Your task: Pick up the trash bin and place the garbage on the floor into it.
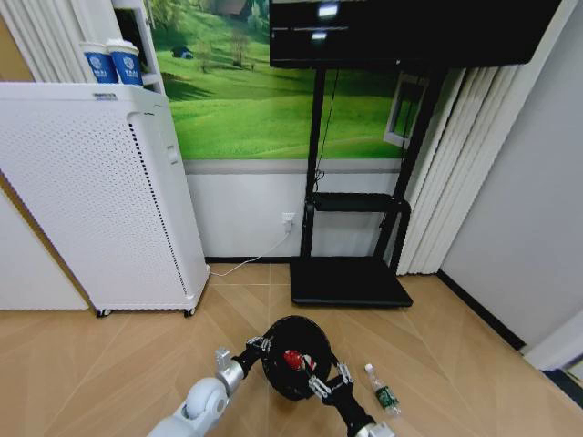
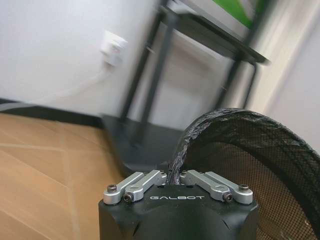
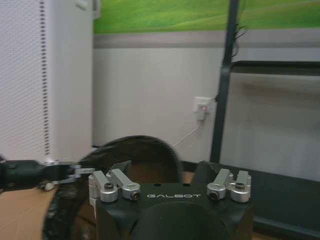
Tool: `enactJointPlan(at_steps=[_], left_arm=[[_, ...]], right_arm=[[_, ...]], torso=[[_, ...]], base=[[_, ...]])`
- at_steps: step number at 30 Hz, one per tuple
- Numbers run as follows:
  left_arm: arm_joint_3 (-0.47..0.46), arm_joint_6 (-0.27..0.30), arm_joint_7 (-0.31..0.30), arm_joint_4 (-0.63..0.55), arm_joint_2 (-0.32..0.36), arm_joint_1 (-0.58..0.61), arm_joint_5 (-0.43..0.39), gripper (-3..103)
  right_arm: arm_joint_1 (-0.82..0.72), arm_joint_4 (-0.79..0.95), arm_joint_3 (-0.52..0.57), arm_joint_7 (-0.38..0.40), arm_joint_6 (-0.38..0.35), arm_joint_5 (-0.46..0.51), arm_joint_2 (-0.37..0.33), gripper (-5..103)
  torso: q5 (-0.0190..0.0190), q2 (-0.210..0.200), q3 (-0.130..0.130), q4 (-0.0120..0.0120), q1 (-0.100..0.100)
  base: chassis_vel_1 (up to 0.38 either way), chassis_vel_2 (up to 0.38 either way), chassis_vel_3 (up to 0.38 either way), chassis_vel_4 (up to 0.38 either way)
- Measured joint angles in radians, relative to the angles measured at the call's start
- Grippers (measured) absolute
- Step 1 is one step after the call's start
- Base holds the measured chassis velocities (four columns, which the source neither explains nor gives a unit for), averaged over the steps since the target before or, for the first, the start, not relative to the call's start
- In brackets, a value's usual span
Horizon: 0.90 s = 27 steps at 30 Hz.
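Left claw point(image 1: 258, 347) clamping trash bin point(image 1: 296, 357) rim, right claw point(image 1: 326, 380) spread, bin mouth upward, bottle point(image 1: 383, 391) lying lengthwise beside.

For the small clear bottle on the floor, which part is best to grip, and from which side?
Grip the bottle across its middle, coming from above. It lies flat on the floor, cap pointing away from the robot, so the round body offers two opposite sides, probably steadier than the narrow cap.

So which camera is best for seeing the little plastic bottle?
The head view: the bottle lies whole on the floor, right of the trash bin. The left wrist view looks at the bin's rim, the right wrist view at the bin and wall, not the bottle.
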Motion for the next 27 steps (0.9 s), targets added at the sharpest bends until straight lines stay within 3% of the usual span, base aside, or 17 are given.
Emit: enactJointPlan(at_steps=[1,2,3,4,6,7,15,27], left_arm=[[0.000,0.000,0.000,0.000,0.000,0.000,0.000,4],[-0.021,-0.005,-0.018,0.007,-0.004,-0.004,-0.001,4],[-0.048,-0.010,-0.035,0.013,-0.005,-0.010,-0.005,4],[-0.090,-0.011,-0.048,0.015,0.001,-0.016,-0.018,4],[-0.110,-0.010,-0.050,0.013,0.007,-0.016,-0.025,4],[-0.134,-0.005,-0.051,0.006,0.017,-0.014,-0.035,4],[-0.260,0.003,-0.024,-0.062,0.073,0.053,-0.056,4],[-0.291,-0.011,-0.004,-0.079,0.064,0.084,-0.047,4]], right_arm=[[0.000,0.000,0.000,0.000,0.000,0.000,0.000,74],[0.002,0.009,0.012,0.018,-0.010,0.009,0.002,84],[0.005,0.019,0.030,0.037,-0.028,0.022,0.003,84],[0.011,0.026,0.057,0.058,-0.072,0.044,0.000,95],[0.014,0.022,0.069,0.070,-0.092,0.052,-0.003,95],[0.020,0.004,0.084,0.084,-0.115,0.056,-0.006,100],[0.085,-0.241,0.109,0.118,-0.235,0.119,-0.048,100],[0.174,-0.379,0.096,0.138,-0.290,0.178,-0.083,100]], torso=[[0.0000,0.000,0.000,0.0000,0.000],[-0.0001,0.000,0.000,-0.0001,0.000],[0.0000,0.000,0.000,-0.0001,0.000],[0.0001,0.000,0.000,0.0001,0.000],[0.0000,0.000,0.000,0.0000,0.000],[-0.0001,0.000,0.000,0.0002,0.000],[0.0006,0.000,0.000,0.0000,0.000],[0.0002,0.000,0.000,0.0000,0.000]], base=[[0.000,0.000,0.000,0.000],[0.000,0.000,0.000,0.000],[0.000,0.000,0.000,0.000],[0.000,0.000,0.000,0.000],[0.000,0.000,0.000,0.000],[0.000,0.000,0.000,0.000],[0.000,0.000,0.000,0.000],[0.000,0.000,0.000,0.000]])
